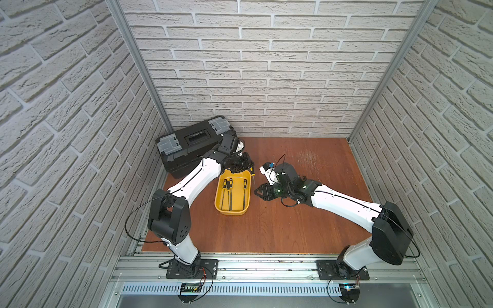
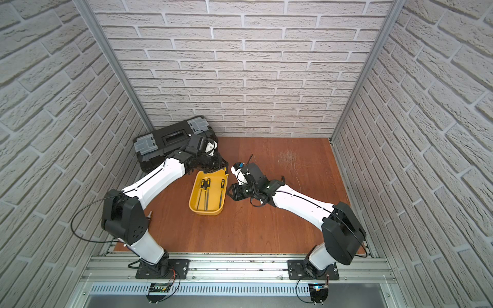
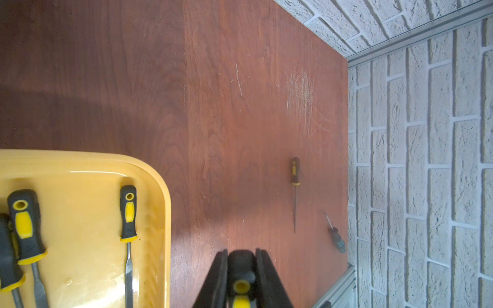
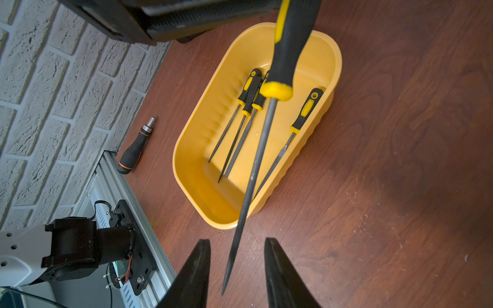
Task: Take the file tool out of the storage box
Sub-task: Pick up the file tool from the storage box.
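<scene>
Behind the left gripper point(image 1: 246, 163) sits the black toolbox point(image 1: 192, 144), lid down, with no part in this step. Just below and beside that gripper lies the yellow storage box point(image 1: 231, 213) on the table point(image 1: 293, 213). A cluster of three files point(image 4: 248, 98) lies in it on the side away from the right gripper point(image 4: 237, 241), and a lone file point(image 4: 304, 112) on the near side.

The held file point(image 4: 262, 138) is already out of the box. The left wrist view shows the left gripper's jaws clamped flat on either side of its black-and-yellow handle, off the box's corner and over bare wood. From there the grey shaft slopes toward the right gripper. Its tip lies between that gripper's jaws, which stand apart with a gap on each side and touch nothing.

By the look of it this tool is light and rigid: a thin steel shaft with a rough cut surface, narrowing to a point, on a thicker rubbery handle. The handle is the sound place to take it, since it is broad and soft enough not to slip. A pinch at the tapered tip would likely be poor, because so slender a shaft can swivel between flat pads. A hold further up the shaft, closer to the left gripper, should be steadier.

Beyond the left gripper another file point(image 3: 294, 184) lies on the table.
</scene>
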`<move>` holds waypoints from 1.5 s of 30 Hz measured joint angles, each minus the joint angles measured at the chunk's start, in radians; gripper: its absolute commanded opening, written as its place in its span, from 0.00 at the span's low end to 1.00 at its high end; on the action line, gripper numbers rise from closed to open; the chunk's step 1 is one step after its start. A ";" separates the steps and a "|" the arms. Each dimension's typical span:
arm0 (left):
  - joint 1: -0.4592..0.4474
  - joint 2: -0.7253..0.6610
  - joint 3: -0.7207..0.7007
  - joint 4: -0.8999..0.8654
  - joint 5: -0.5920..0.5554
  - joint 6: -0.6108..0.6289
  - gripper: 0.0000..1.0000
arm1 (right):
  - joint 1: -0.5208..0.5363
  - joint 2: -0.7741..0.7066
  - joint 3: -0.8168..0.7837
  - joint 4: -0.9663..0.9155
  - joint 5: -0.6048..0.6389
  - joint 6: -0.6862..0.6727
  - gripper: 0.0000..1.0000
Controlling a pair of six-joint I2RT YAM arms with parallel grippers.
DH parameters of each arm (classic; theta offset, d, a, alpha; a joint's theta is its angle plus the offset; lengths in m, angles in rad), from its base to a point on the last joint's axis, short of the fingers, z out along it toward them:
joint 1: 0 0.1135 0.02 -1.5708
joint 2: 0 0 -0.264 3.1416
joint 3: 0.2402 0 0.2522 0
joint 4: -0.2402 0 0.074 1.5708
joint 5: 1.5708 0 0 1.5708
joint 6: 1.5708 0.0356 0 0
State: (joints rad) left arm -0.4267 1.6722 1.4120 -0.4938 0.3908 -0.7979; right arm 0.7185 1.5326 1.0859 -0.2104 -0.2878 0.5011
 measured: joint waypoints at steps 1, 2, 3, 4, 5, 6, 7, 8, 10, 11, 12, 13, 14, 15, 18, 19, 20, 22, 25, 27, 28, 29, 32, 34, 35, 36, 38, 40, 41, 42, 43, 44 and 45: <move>0.000 0.000 -0.001 0.000 0.002 -0.004 0.19 | 0.000 0.002 0.002 0.000 0.001 0.002 0.31; 0.000 0.000 -0.001 0.000 0.003 -0.008 0.19 | 0.001 0.002 0.004 0.000 0.003 0.000 0.30; 0.000 -0.001 -0.001 0.000 0.005 -0.008 0.19 | 0.001 0.002 0.007 0.000 0.004 0.000 0.28; 0.000 -0.002 -0.001 0.000 0.006 -0.009 0.19 | 0.001 0.002 0.011 0.000 0.004 0.002 0.28; 0.000 -0.003 -0.001 0.000 0.008 -0.010 0.19 | 0.001 0.003 0.016 0.000 0.005 0.000 0.26; 0.000 -0.004 -0.001 0.000 0.009 -0.010 0.19 | 0.001 0.003 0.021 0.000 0.006 0.000 0.26; 0.000 -0.005 -0.001 0.000 0.011 -0.011 0.19 | 0.001 0.005 0.026 0.001 0.006 0.001 0.25; 0.000 -0.007 -0.001 0.001 0.011 -0.011 0.19 | 0.001 0.007 0.029 0.003 0.006 0.001 0.25; 0.000 -0.009 -0.001 0.001 0.013 -0.011 0.19 | 0.002 0.010 0.031 0.008 0.006 0.001 0.23; 0.000 -0.010 -0.001 0.001 0.014 -0.011 0.19 | 0.002 0.012 0.031 0.007 0.006 0.001 0.22; 0.000 -0.011 -0.001 0.001 0.015 -0.012 0.19 | 0.002 0.014 0.031 0.007 0.007 0.001 0.20; 0.000 -0.011 -0.001 0.001 0.016 -0.012 0.19 | 0.002 0.014 0.031 0.007 0.008 0.001 0.20; 0.000 -0.011 -0.001 0.001 0.016 -0.013 0.19 | 0.002 0.014 0.031 0.007 0.007 0.001 0.19; 0.000 -0.012 -0.001 0.001 0.016 -0.015 0.19 | 0.002 0.014 0.031 0.007 0.007 0.001 0.19; 0.001 -0.014 -0.002 0.001 0.017 -0.016 0.19 | 0.002 0.014 0.031 0.007 0.008 0.001 0.19; 0.001 -0.014 -0.002 0.001 0.018 -0.016 0.19 | 0.002 0.014 0.031 0.007 0.008 0.001 0.19; 0.002 -0.014 -0.002 0.001 0.018 -0.016 0.19 | 0.002 0.015 0.031 0.007 0.008 0.001 0.19; 0.002 -0.014 -0.002 0.001 0.019 -0.018 0.19 | 0.002 0.015 0.031 0.006 0.008 0.001 0.19; 0.006 -0.016 -0.002 0.001 0.022 -0.019 0.19 | 0.002 0.016 0.031 0.005 0.007 0.001 0.19; 0.011 -0.022 -0.004 0.002 0.023 -0.020 0.19 | 0.003 0.016 0.031 0.005 0.007 0.001 0.18; 0.013 -0.026 -0.007 0.004 0.023 -0.021 0.19 | 0.003 0.016 0.031 0.005 0.007 0.001 0.17; 0.017 -0.031 -0.011 0.004 0.023 -0.023 0.19 | 0.004 0.016 0.031 0.005 0.007 0.001 0.16; 0.023 -0.041 -0.013 0.005 0.023 -0.026 0.19 | 0.006 0.016 0.031 0.005 0.007 0.000 0.12; 0.026 -0.045 -0.013 0.005 0.023 -0.026 0.19 | 0.006 0.016 0.031 0.005 0.010 0.004 0.12; 0.027 -0.046 -0.013 0.005 0.023 -0.026 0.19 | 0.006 0.017 0.031 0.005 0.013 0.005 0.12; 0.027 -0.047 -0.014 0.005 0.023 -0.026 0.19 | 0.006 0.018 0.032 0.005 0.014 0.006 0.11; 0.029 -0.048 -0.016 0.007 0.023 -0.026 0.19 | 0.006 0.024 0.036 0.002 0.016 0.009 0.08; 0.032 -0.048 -0.019 0.007 0.023 -0.026 0.19 | 0.006 0.032 0.038 -0.002 0.024 0.016 0.06; 0.034 -0.048 -0.022 0.007 0.024 -0.026 0.19 | 0.004 0.035 0.038 -0.004 0.029 0.018 0.05; 0.034 -0.049 -0.025 0.008 0.024 -0.027 0.19 | 0.003 0.039 0.038 -0.004 0.029 0.019 0.05; 0.034 -0.049 -0.027 0.008 0.024 -0.027 0.20 | 0.004 0.040 0.038 -0.004 0.029 0.019 0.03; 0.036 -0.049 -0.029 0.008 0.024 -0.027 0.21 | 0.004 0.041 0.038 -0.005 0.029 0.019 0.03; 0.039 -0.050 -0.030 0.008 0.025 -0.028 0.22 | 0.004 0.042 0.038 -0.006 0.030 0.019 0.03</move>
State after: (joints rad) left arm -0.3878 1.6226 1.3823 -0.4862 0.4160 -0.8257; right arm 0.7227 1.5742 1.1240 -0.2165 -0.2581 0.5201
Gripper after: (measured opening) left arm 0.211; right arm 0.080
